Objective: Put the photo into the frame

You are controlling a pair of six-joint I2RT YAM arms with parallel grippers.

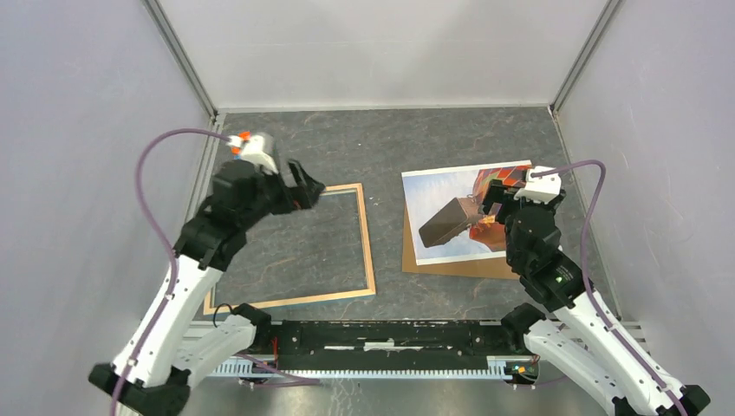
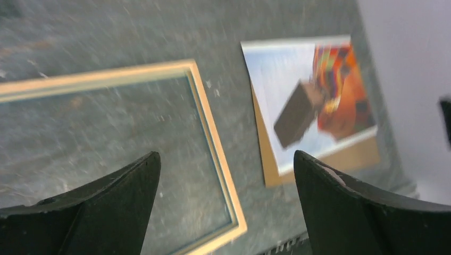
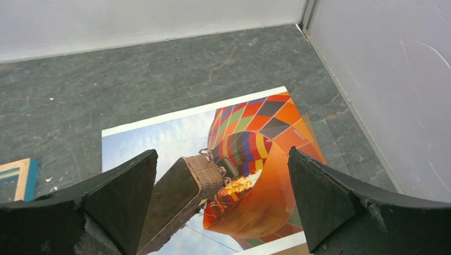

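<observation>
The frame [image 1: 369, 251] lies flat on the table [image 1: 381, 139] at the left, and well apart at the right the photo [image 1: 442, 186] lies on a board [image 1: 451, 267].

Overhead view spans the table [image 1: 390, 147]; both wrist views look down, sharing the photo [image 3: 143, 138].
</observation>
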